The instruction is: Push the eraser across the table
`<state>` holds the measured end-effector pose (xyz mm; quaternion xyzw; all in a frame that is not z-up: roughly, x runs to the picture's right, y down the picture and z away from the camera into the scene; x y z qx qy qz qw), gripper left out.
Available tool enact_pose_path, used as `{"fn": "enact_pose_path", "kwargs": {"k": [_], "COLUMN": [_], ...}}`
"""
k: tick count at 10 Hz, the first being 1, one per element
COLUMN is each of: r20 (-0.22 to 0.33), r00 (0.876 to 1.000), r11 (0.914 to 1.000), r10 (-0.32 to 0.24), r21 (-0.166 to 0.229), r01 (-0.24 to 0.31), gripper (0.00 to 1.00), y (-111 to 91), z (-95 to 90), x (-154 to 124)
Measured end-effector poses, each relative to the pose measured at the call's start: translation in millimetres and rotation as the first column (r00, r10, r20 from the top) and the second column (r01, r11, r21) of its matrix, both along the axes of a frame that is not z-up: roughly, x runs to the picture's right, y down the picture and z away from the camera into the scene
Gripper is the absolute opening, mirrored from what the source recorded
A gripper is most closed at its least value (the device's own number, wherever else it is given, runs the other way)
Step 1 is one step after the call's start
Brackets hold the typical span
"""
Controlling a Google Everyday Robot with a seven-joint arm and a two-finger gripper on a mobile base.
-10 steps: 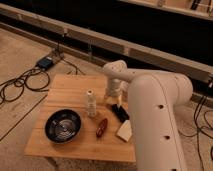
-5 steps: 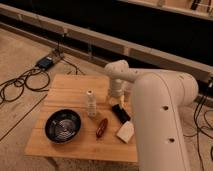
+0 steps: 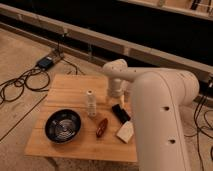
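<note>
Looming nearest, the white arm [image 3: 160,120] hides the counter's [image 3: 70,95] right edge. Just beside it lies the eraser [image 3: 125,132], with a red-brown oblong [image 3: 102,127] and dark bowl [image 3: 63,125] leftward. Behind the eraser, the gripper [image 3: 120,113] points down; it is partly open.

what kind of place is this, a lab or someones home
Probably a lab or test area, not a home: bare concrete floor, loose cables running to a box, and a small table of props. The gripper hangs over the table's right side, behind the eraser.
</note>
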<state>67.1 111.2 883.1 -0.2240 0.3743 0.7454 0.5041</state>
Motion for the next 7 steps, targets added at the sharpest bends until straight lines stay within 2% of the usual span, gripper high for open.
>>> {"fn": "enact_pose_path", "kwargs": {"k": [3,7], "r20": [-0.026,-0.022], "r00": [0.999,0.999], "r11": [0.9988,0.9982], "r10": [-0.037,-0.026], "r21": [-0.031,-0.055], "r01": [0.037,0.025], "gripper": [0.65,0.65], "y": [10,23], "z": [-7.4,-5.6], "x": [7,0]}}
